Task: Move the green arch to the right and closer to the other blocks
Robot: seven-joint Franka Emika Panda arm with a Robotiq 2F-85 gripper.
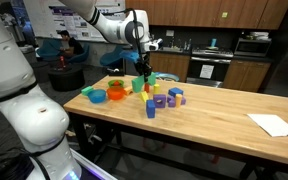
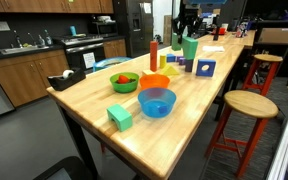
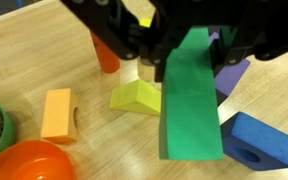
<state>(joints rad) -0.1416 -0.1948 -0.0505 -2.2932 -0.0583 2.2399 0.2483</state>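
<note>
end effector: clamped on the top of the green toy arch block | position: upright over the wooden counter, between yellow wedge block and blue holed block

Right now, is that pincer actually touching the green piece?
Touching. In the wrist view the pincer is shut on the green arch, gripping its upper end from both sides.

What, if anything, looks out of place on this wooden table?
A small light-green toy block sits alone near the table edge, past the blue plastic bowl, well apart from the cluster of coloured blocks. It looks stray. Meanwhile the fingers grip a long green block at that cluster.
</note>
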